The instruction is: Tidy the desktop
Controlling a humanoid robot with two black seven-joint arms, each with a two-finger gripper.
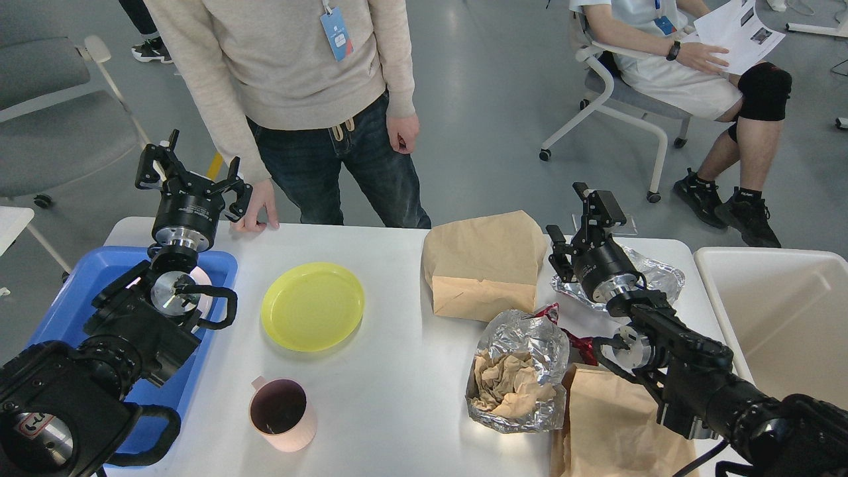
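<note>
Left pincer (192, 173) is spread and empty, raised over the blue tray (73, 298) at 9 o'clock, likely positioned for dish sorting. Right pincer (575, 222) is open and empty; it hovers at 3 o'clock beside the rubbish. The desk (384, 397) fills the centre, carrying one yellow plate (312, 305), one pink cup (281, 414), two paper bags (483, 265), two foil wrappers (520, 371); a cream bin (782, 311) stands at 3 o'clock

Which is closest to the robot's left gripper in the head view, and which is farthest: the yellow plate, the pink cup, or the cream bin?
From the left gripper:
1. Yellow plate, just right of it on the desktop.
2. Pink cup, near the front edge.
3. Cream bin, far right, beside the table.
</note>
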